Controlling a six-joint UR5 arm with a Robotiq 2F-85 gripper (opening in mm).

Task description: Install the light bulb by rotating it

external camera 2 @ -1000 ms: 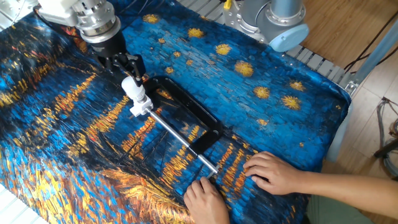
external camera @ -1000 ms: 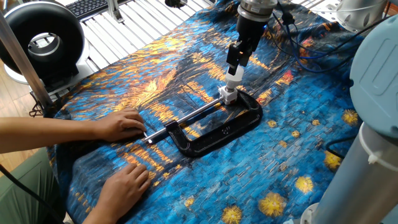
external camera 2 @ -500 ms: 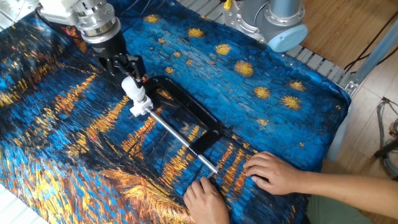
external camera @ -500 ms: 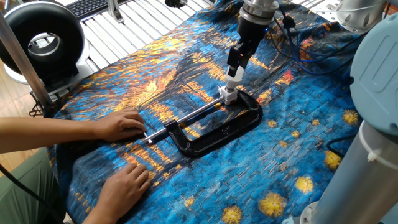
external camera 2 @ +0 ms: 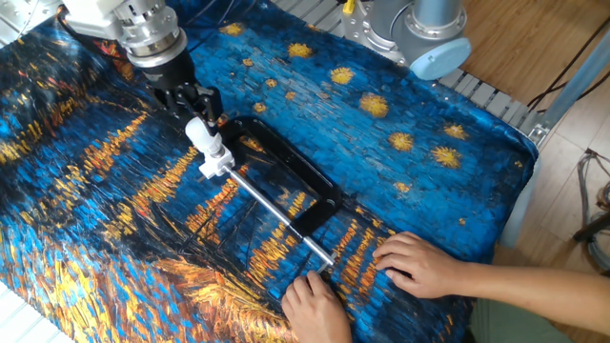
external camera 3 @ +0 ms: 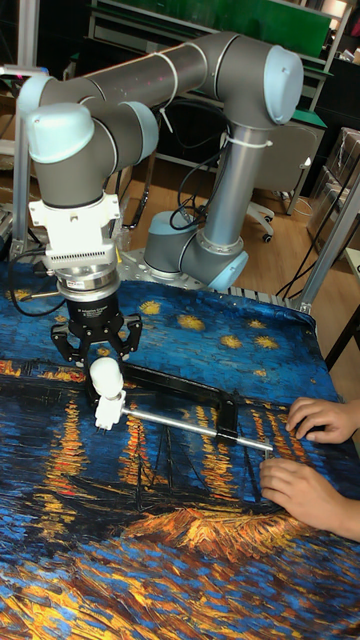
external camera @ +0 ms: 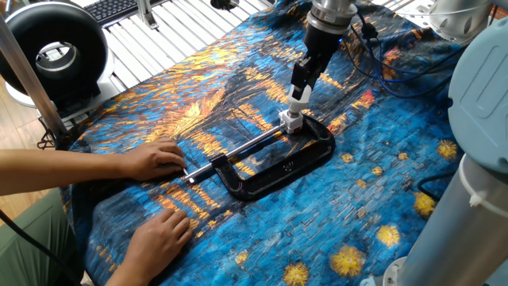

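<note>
The gripper (external camera 3: pixel 100 352) points down from the arm at a slight tilt, its 2 black fingers (external camera 3: pixel 68 345) spread to either side of the light bulb (external camera 3: pixel 105 376); in the tall fixed view they look slightly clear of the globe, in the other two views (external camera: pixel 299 82) (external camera 2: pixel 194 107) they sit so near it that I cannot tell whether they pinch it or have let go. The bulb stands upright, neck down, in the small white socket block (external camera 3: pixel 106 412), which rests at the end of the black C-clamp (external camera 3: pixel 190 385).

Going left to right in the tall fixed view: at 9 o'clock from the bulb lies only the painted blue and orange cloth (external camera 3: pixel 180 520); at 12 o'clock above the bulb hangs the gripper under the grey arm (external camera 3: pixel 90 130); at 3 o'clock from the socket block the clamp's silver screw rod (external camera 3: pixel 190 425) runs flat across the cloth toward the right edge, where 2 bare hands lie. The upper hand (external camera 3: pixel 322 418) rests on the cloth just beyond the rod's tip, the lower hand (external camera 3: pixel 300 492) sits at 5 o'clock from that tip, palm down. The robot's base (external camera 3: pixel 195 255) stands behind the cloth at 1 o'clock from the bulb.

In one fixed view a black ring-shaped device (external camera: pixel 54 49) sits at the cloth's far left corner, at 9 o'clock from the gripper
</note>
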